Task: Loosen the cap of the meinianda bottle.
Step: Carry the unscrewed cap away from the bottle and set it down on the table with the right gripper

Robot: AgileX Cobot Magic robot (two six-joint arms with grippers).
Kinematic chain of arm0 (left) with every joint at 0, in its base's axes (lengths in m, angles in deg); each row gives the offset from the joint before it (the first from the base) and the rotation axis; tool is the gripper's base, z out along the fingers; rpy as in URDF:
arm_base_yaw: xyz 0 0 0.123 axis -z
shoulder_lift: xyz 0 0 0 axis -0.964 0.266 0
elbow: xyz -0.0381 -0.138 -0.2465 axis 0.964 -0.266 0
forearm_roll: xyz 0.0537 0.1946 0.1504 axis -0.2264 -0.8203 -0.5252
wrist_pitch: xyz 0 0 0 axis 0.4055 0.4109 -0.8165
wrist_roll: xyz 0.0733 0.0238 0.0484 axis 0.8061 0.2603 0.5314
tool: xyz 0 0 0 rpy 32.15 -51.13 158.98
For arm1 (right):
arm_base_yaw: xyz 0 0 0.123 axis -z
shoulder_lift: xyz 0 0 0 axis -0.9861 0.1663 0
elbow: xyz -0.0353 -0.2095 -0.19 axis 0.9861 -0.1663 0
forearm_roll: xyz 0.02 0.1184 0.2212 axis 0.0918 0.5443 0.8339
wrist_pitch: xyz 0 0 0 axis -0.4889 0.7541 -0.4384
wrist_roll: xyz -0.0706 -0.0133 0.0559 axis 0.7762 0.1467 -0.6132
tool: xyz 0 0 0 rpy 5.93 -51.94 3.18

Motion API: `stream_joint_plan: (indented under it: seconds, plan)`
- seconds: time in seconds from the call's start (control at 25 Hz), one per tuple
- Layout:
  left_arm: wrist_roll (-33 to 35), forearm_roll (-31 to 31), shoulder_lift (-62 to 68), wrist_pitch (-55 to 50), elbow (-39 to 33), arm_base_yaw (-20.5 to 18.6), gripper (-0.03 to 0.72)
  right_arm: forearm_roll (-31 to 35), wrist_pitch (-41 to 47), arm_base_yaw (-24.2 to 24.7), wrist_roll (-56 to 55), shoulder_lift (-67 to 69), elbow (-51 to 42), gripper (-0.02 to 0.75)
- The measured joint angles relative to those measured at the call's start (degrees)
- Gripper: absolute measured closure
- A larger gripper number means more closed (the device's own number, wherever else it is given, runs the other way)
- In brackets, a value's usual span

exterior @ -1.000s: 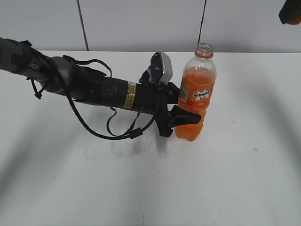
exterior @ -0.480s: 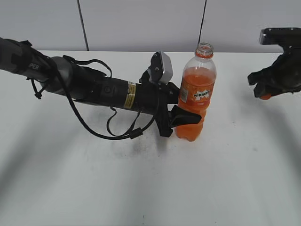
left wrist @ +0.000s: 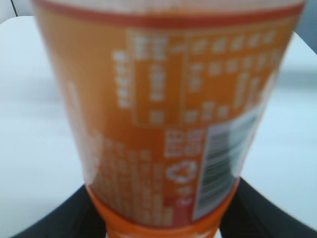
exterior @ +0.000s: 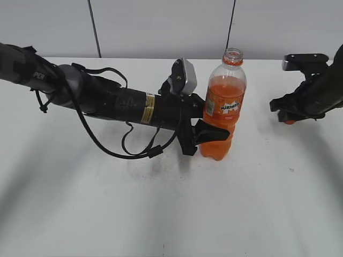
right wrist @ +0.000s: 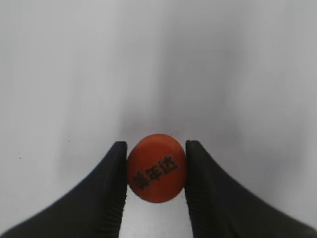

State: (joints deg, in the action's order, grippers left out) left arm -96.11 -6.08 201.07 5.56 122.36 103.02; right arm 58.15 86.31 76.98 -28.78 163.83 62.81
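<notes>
Meinianda bottle (exterior: 222, 110) stands upright near the centre of the white table (exterior: 161, 214), mouth open, orange neck ring showing, orange liquid up to the shoulder. Left gripper (exterior: 206, 134) reaches in horizontally from the left side & clamps the bottle's lower waist, one black finger wrapped across the front just under the Mirinda label. In left wrist view the label's back panel w/ barcode fills the pic, blurred; dark fingers (left wrist: 59, 218) flank the bottle body (left wrist: 163, 114) at both lower corners.

Cap (right wrist: 156, 167) is off the bottle, pinched between the right gripper's (right wrist: 156, 171) two black fingers, printed top facing the wrist cam, dark characters legible across the orange disc. In exterior view the right gripper (exterior: 289, 115) hangs low over the table well to the right of the bottle, a sliver of orange cap (exterior: 289, 121) peeking out below the fingertips. Can't tell whether the cap touches the tabletop. Grey panelled wall (exterior: 161, 27) behind.
</notes>
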Motion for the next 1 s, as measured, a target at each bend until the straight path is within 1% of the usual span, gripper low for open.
stream_joint_plan:
  seconds: [0.4, 0.64, 0.72, 0.8, 0.96, 1.0]
  plan:
    - [0.0, 0.6, 0.0, -0.1, 0.0, 0.0, 0.307, 0.0, -2.2, 0.0, 0.0, 3.0, 0.0, 0.47]
    - [0.0, 0.6, 0.1, -0.1, 0.0, 0.0, 0.307, 2.0, -2.3, 0.0, -0.1, 4.1, 0.0, 0.47]
    - [0.0, 0.7, 0.1, -0.1, 0.0, 0.0, 0.307, 2.0, -2.3, 0.0, -0.1, 4.1, 0.0, 0.457]
    - [0.0, 0.7, 0.1, -0.1, 0.0, 0.0, 0.307, 2.1, -2.0, 0.0, -0.1, 4.1, 0.0, 0.408]
    - [0.0, 0.7, 0.1, -0.2, 0.0, 0.0, 0.307, 2.1, -0.7, 0.0, -0.1, 4.1, 0.0, 0.208]
    - [0.0, 0.7, 0.1, -0.2, 0.0, 0.0, 0.307, 2.2, -0.4, 0.0, -0.1, 4.0, 0.0, 0.171]
